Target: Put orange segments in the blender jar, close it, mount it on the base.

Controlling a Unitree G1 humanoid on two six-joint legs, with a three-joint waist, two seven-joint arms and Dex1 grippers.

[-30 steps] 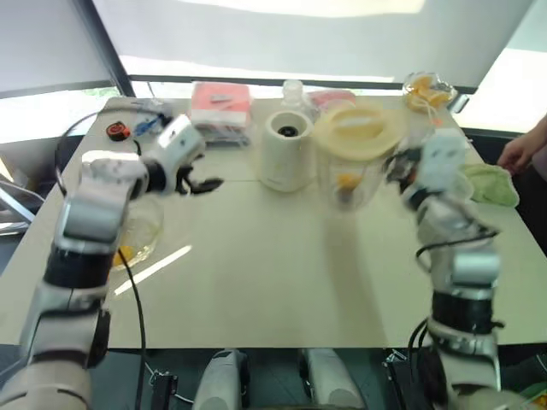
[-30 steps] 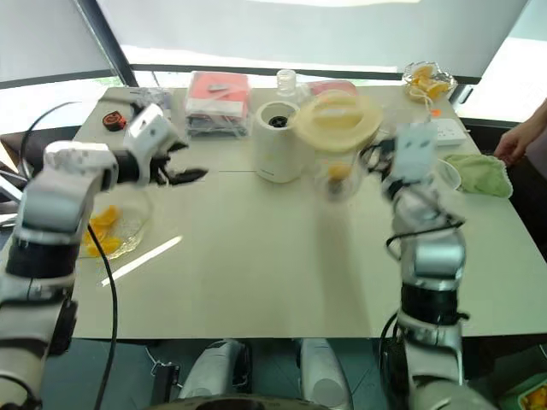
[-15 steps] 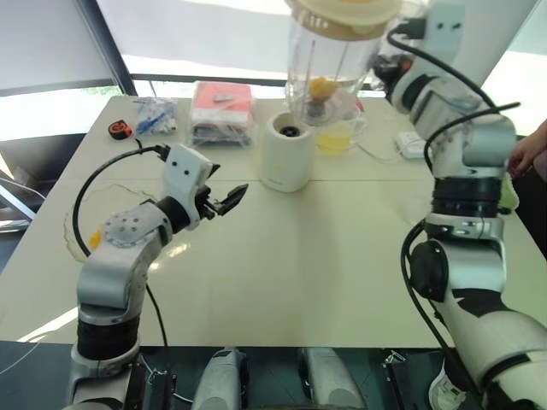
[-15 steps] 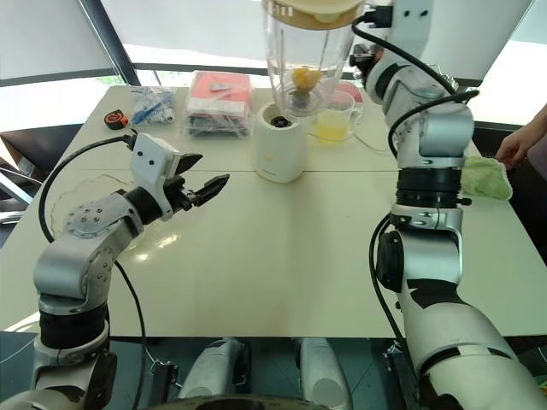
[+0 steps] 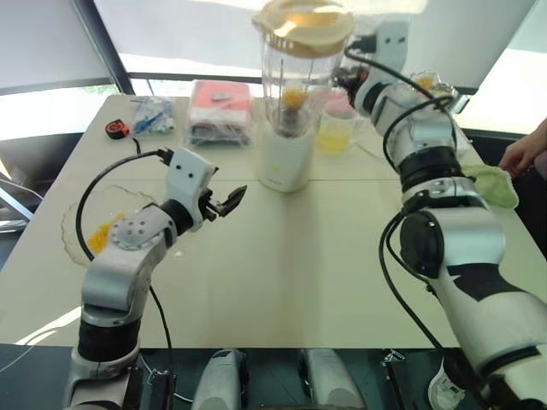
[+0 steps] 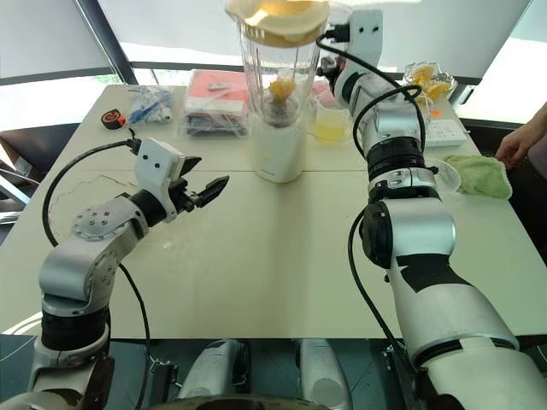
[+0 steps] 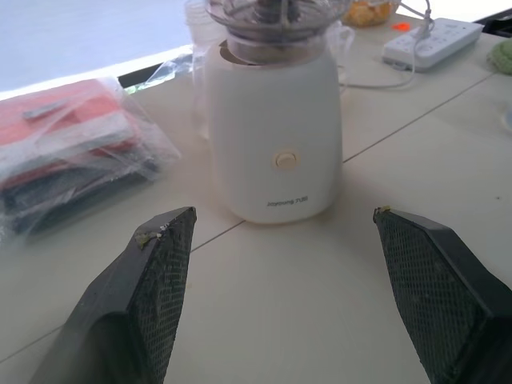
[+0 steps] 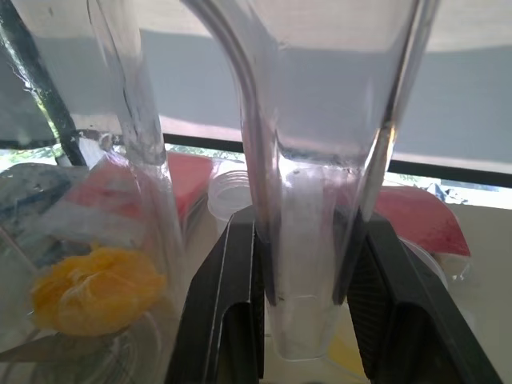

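Right fingers [image 8: 304,320] clamped on handle of lidded jar [image 5: 295,77], now resting atop white base [image 5: 286,158]. Left fingers [image 7: 284,272] spread wide, empty. Best lowered squarely, then twisted until seated.

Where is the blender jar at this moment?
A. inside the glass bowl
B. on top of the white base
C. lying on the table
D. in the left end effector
B: the blender jar stands upright on the base, its handle between the right end effector fingers.
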